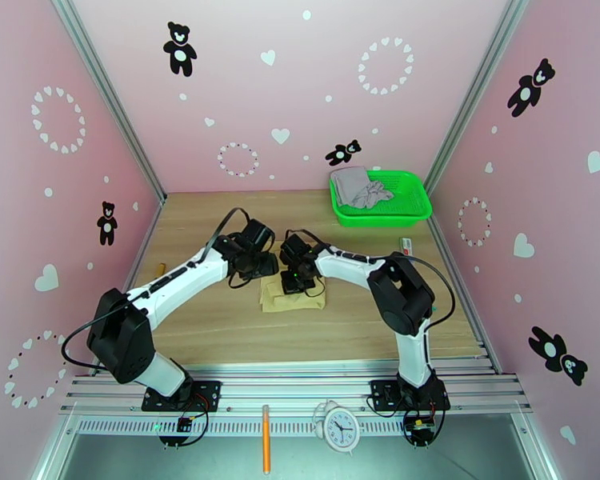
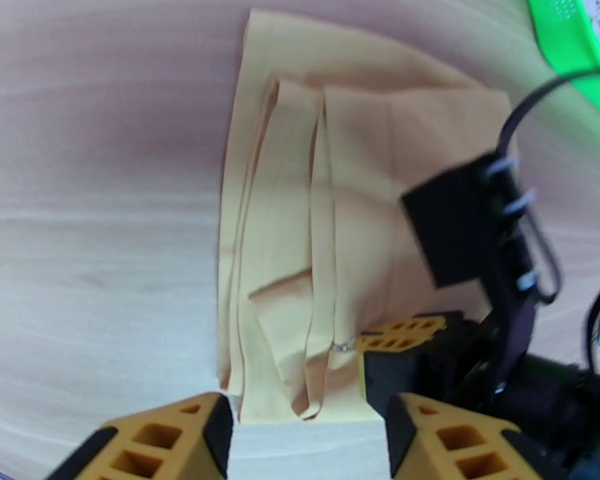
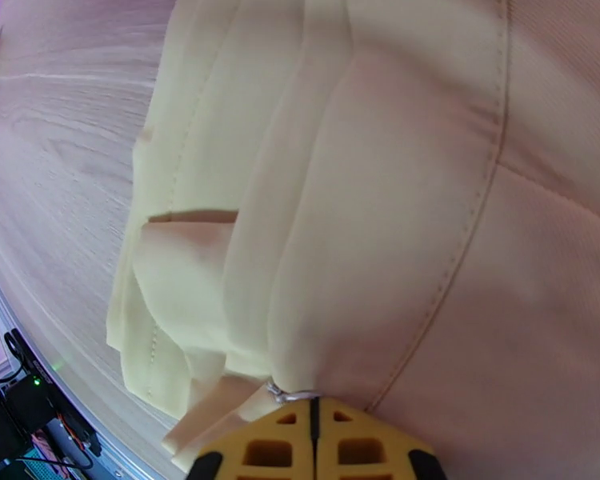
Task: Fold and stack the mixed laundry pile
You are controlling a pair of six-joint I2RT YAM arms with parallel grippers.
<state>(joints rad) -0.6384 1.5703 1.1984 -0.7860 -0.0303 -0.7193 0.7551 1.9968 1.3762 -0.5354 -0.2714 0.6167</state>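
The tan cloth [image 1: 277, 299] lies long side front-to-back; right gripper [image 3: 312, 407] seemingly pinches its edge, left gripper [image 2: 308, 430] spread.

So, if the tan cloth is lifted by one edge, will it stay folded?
Probably not: the tan cloth lies in thin, loose layers, so they would likely slide apart and hang. It looks light; the right gripper, shut on its edge, should lift it. Pushing would likely wrinkle it.

Bright even light (fisheye wrist edges)
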